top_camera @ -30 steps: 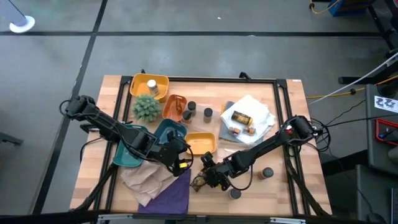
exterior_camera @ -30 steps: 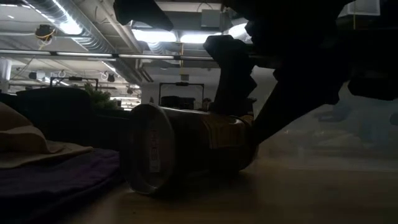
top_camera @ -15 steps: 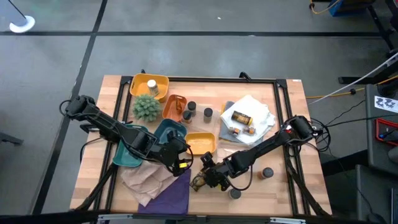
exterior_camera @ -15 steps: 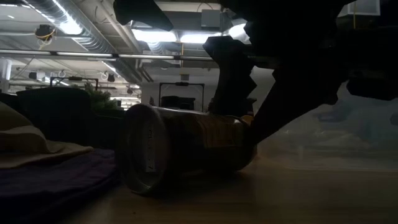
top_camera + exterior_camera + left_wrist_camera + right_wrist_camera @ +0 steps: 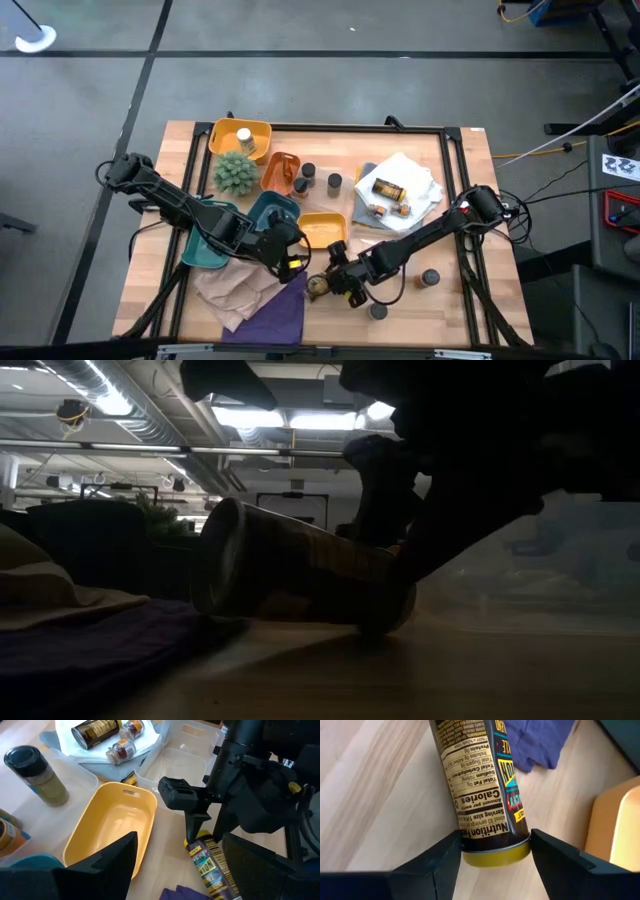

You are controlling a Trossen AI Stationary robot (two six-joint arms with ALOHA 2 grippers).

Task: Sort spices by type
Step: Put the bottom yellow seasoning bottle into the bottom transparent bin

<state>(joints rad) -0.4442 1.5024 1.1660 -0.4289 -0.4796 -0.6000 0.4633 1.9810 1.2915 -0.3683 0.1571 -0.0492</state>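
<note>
right end effector [image 5: 338, 284] — clamped on spice jar [image 5: 320, 286] | jar tilted, base end raised

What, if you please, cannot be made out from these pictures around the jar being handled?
- Spice jar, low view: backlit, label unreadable.
- Its base end, right wrist view: cut off by the picture edge.
- Right end effector, low view: only a dark silhouette.
- Small jars on the white cloth, high view: too small to identify.

This looks like a robotics lab or workshop in an open industrial hall. A wooden table [image 5: 455, 180] in a black metal frame stands on a grey concrete floor [image 5: 300, 70], cables [image 5: 560, 150] trail at the right, and exposed ducts [image 5: 120, 405] and strip lights [image 5: 290, 420] run overhead.
</note>
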